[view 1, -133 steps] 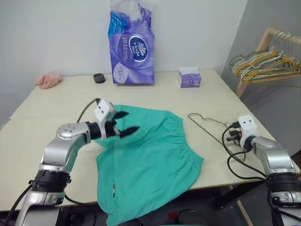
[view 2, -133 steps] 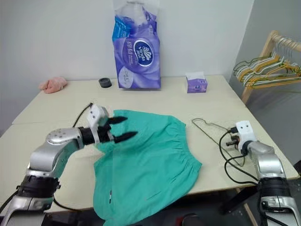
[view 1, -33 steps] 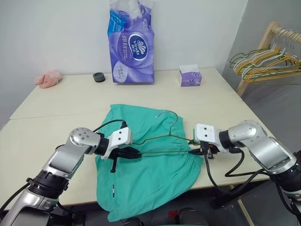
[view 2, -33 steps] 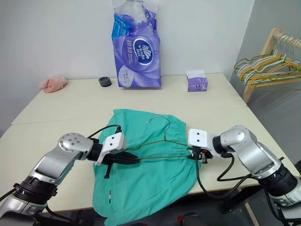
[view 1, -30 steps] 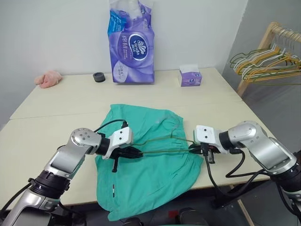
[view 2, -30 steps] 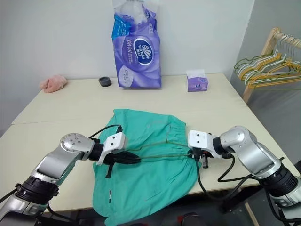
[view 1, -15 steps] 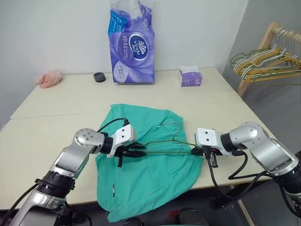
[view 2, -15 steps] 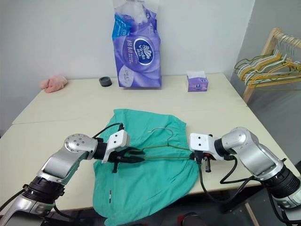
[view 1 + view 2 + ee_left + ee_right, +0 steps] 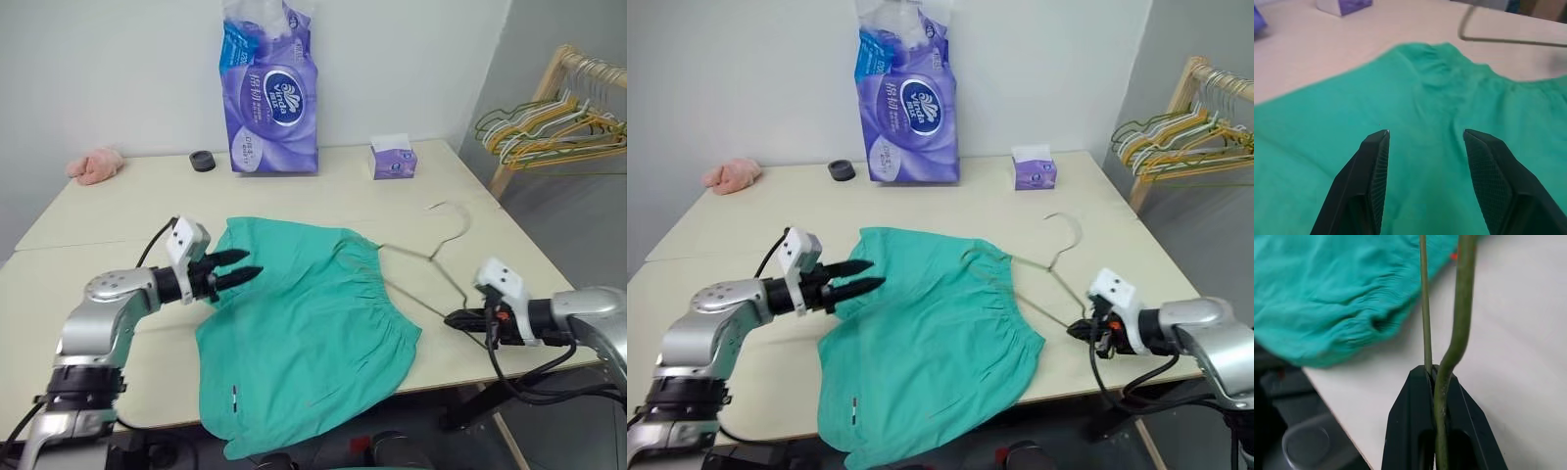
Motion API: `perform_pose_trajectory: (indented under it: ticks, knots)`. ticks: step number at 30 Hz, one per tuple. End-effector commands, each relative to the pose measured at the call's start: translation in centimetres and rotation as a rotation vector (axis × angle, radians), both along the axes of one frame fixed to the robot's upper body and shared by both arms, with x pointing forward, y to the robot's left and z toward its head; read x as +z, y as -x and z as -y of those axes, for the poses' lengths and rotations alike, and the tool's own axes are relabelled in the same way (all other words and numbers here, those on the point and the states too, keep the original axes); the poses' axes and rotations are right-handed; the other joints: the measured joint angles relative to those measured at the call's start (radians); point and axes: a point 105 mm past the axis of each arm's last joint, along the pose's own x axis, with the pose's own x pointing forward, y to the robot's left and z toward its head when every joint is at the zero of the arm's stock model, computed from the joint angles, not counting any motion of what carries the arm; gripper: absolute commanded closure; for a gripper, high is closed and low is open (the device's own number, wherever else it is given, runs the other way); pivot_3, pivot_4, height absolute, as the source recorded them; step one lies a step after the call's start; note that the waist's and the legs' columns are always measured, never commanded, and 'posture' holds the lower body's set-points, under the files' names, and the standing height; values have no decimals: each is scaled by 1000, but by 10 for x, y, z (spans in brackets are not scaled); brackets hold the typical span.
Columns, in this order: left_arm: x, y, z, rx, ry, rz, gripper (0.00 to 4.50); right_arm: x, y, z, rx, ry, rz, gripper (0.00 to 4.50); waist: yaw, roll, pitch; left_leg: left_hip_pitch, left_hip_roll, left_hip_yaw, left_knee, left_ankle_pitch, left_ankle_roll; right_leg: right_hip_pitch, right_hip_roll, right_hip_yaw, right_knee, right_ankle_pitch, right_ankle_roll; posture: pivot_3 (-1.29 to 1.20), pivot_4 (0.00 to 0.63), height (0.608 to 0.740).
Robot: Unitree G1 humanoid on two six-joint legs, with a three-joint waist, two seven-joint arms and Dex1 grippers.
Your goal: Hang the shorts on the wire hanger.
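The left end effector (image 9: 238,265) reaches forward with its two black fingers (image 9: 1372,161) spread apart and empty, while the right end effector (image 9: 1436,374) points inward, its fingers pinched together on a thin wire (image 9: 1425,308).

A: Which colours are seen on the table (image 9: 323,201)?
B: Teal-green shorts (image 9: 304,313); an olive-grey wire hanger (image 9: 431,257); a purple-and-white tissue pack (image 9: 269,98); a pink cloth (image 9: 93,164); beige tabletop.
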Motion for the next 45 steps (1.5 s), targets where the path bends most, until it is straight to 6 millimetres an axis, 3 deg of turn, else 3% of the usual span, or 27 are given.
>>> perform_pose_trajectory:
  ticks: [1,10,15,27,36,42,45]
  knots:
    - [20,12,11,-124,-10,44,1976,-2,7,16,-148,-55,-28,4500,8,-1,0,0,0,0,0,0,0,1,0,-1,0,0,0,-163,2,740]
    - [27,0,-8,-97,-79,43,1976,-30,42,36,-230,-38,-223,4500,-1,0,1,0,0,1,-1,0,0,1,2,0,0,-3,4,-173,1,740]
    - [28,-3,-12,-93,-91,38,1976,-30,51,30,-174,-53,-264,4500,-3,1,1,0,1,1,-1,0,0,0,2,0,-1,-3,4,-171,0,740]
    - [28,-6,-23,-42,-100,44,1976,-13,39,26,-99,-71,-242,4500,1,0,1,0,1,1,-1,0,0,0,2,0,-1,-3,4,-158,0,740]
    - [25,-3,-20,-63,-102,31,1976,-27,33,19,-44,-40,-295,4500,0,0,1,0,1,1,-1,0,0,0,1,0,-1,-3,4,-148,0,740]
    - [26,-3,-19,-61,-86,36,1976,-9,18,28,-51,-66,-239,4500,2,0,2,0,1,1,-1,0,0,0,1,0,-1,-3,4,-140,0,740]
    - [23,1,-16,-78,-77,17,1976,-10,15,33,-102,-74,-247,4500,2,0,2,0,1,1,-1,0,0,0,1,0,-1,-3,4,-141,0,740]
